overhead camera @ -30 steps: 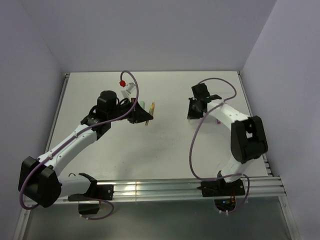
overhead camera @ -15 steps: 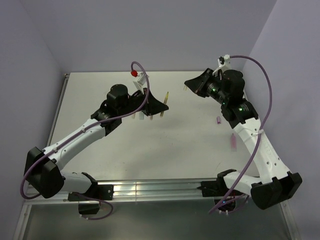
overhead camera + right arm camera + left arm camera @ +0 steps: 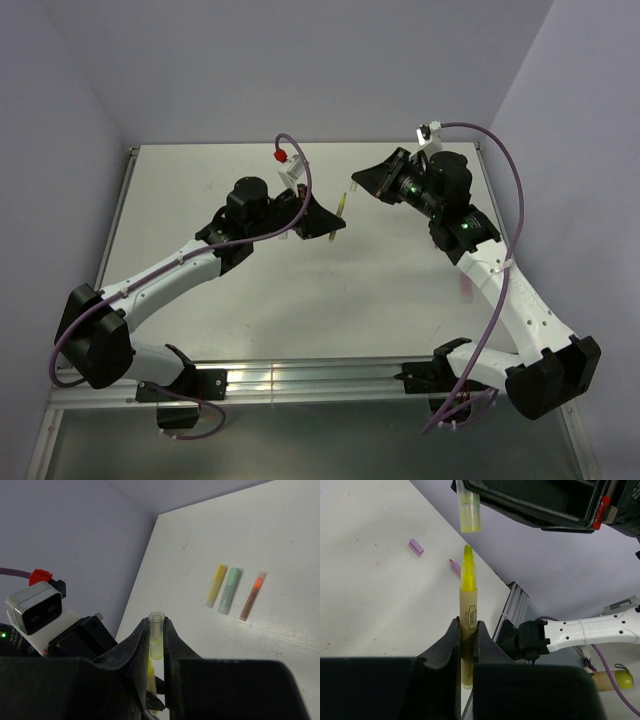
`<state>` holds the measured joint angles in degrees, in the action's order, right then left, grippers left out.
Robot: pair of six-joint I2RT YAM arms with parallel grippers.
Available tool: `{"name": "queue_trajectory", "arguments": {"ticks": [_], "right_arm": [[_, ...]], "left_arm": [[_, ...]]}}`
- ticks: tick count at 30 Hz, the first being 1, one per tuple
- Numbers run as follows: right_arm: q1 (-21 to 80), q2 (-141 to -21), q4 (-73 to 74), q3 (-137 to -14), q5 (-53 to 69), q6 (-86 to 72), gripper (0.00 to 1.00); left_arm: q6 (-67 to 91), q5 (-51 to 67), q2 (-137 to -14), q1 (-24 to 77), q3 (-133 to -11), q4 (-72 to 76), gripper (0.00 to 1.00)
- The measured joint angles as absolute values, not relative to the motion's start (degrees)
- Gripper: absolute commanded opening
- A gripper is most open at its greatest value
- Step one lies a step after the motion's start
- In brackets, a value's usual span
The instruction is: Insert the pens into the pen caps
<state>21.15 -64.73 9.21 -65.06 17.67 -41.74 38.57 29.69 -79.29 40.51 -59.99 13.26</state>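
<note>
Closer together now, L gripper point(image 3: 466, 630) pinching yellow pen point(image 3: 468, 592), R gripper point(image 3: 156, 630) pinching yellow cap point(image 3: 157, 647), just apart.

A white desk point(image 3: 330, 300), lightly scuffed, sits in a booth of plain lavender-grey walls: a back wall point(image 3: 300, 70), a left wall point(image 3: 50, 180) and a right wall point(image 3: 585, 150). An aluminium rail point(image 3: 320, 378) runs along its near edge. The light is soft and even.
</note>
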Motion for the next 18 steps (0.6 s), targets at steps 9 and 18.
{"name": "queue_trajectory", "arguments": {"ticks": [9,18], "right_arm": [[21.15,-64.73,8.05,-65.06,17.52,-42.17,0.00],[21.28,-64.75,7.75,-65.06,17.67,-42.17,0.00]], "left_arm": [[38.30,29.65,-79.33,41.12,-59.99,13.52,0.00],[37.58,29.47,-79.40,41.12,-59.99,13.39,0.01]]}}
